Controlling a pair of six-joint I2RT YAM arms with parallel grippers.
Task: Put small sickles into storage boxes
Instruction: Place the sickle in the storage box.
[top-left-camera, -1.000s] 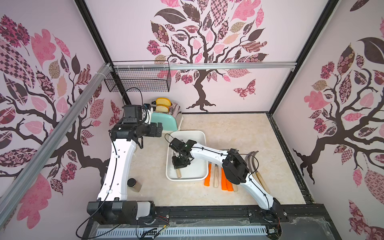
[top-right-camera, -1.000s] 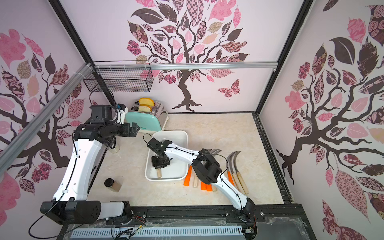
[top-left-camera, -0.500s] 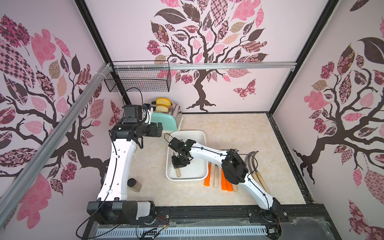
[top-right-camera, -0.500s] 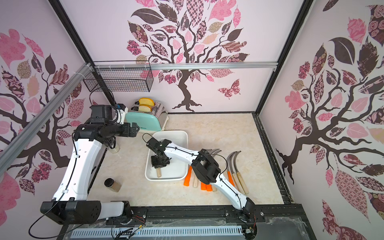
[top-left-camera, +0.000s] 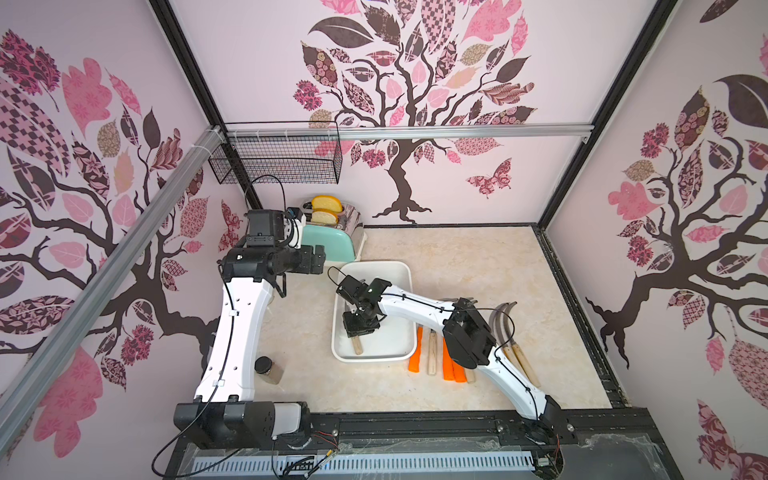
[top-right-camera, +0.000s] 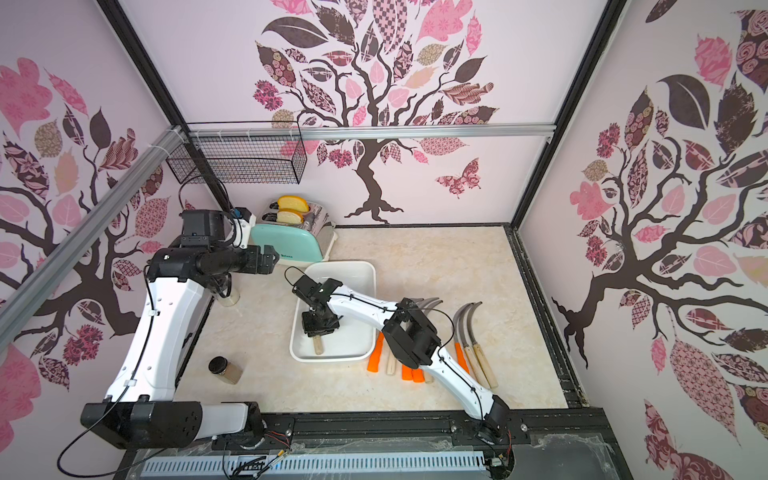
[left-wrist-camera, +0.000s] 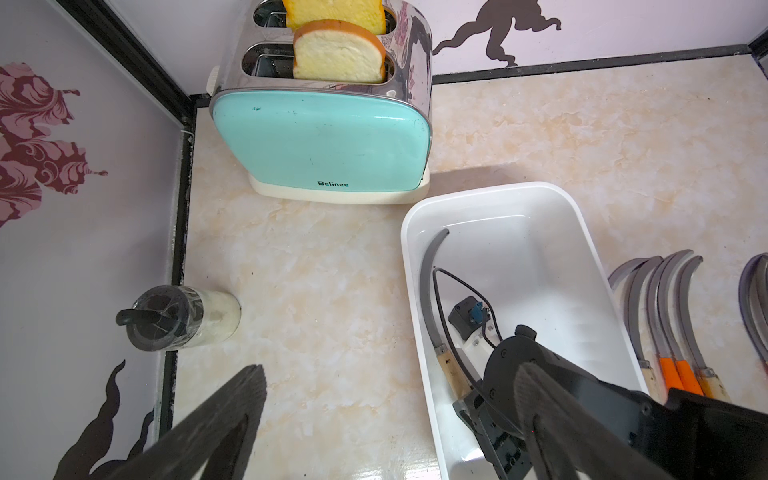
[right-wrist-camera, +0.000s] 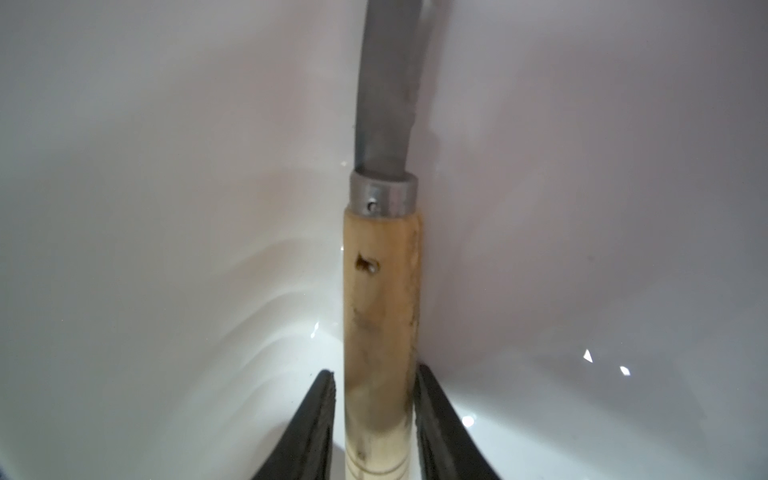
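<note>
Fingers (right-wrist-camera: 320, 415) of right gripper (right-wrist-camera: 375, 372) slightly parted astride wooden-handled sickle (right-wrist-camera: 380, 270) — lengthwise in tray (top-left-camera: 374, 264), blade toward toaster (top-left-camera: 328, 245).

I'm working in a mock kitchen booth: pink tree-patterned wall panels (top-left-camera: 457, 62) between black frame posts (top-left-camera: 186, 70), a mint-green toaster holding bread slices (top-left-camera: 326, 243), and a beige marbled countertop (top-left-camera: 465, 257).

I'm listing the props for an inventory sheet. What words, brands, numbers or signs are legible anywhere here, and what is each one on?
"Belinee": on the mint-green front of the toaster, in the left wrist view.
The same mark in both top views: too small to read.
No text shows on the white tray or the sickles.
</note>
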